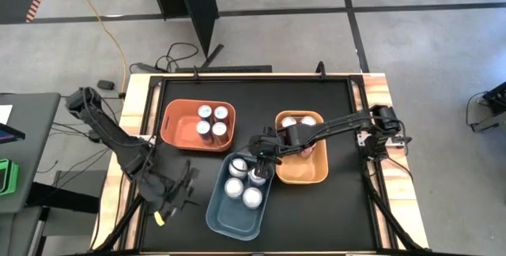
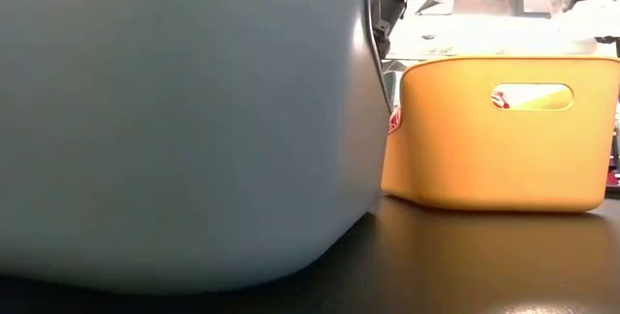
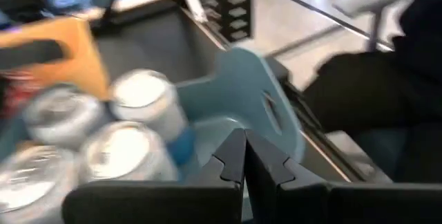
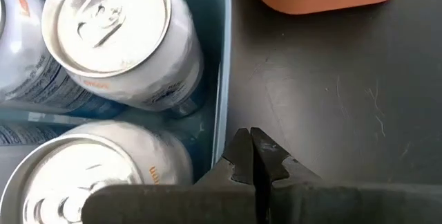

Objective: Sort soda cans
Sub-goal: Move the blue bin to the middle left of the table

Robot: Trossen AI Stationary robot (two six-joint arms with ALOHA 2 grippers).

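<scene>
while the right arm reaches across the table from its right edge, the right gripper [image 1: 258, 160] hangs over the upper end of the blue bin [image 1: 223, 215], its two dark fingers [image 4: 250, 156] pressed together with nothing between them; in the right wrist view they sit above the bin's wall, next to bare black table [image 4: 331, 92]. four soda cans [image 1: 242, 188] with silver tops stand in that blue bin, clustered in the half nearer the gripper. four more cans [image 1: 213, 122] stand grouped in the orange-red bin [image 1: 178, 126] toward the table's upper left. the yellow-orange bin [image 1: 304, 173] holds cans [image 1: 299, 122] at its far end, partly covered by the arm, so their count is unclear. the left gripper [image 1: 175, 197] is moving at the table's lower left, just beside the blue bin, its fingers [image 3: 243, 162] likewise closed and empty. in the low view the blue bin fills the foreground beside the yellow-orange one.
</scene>
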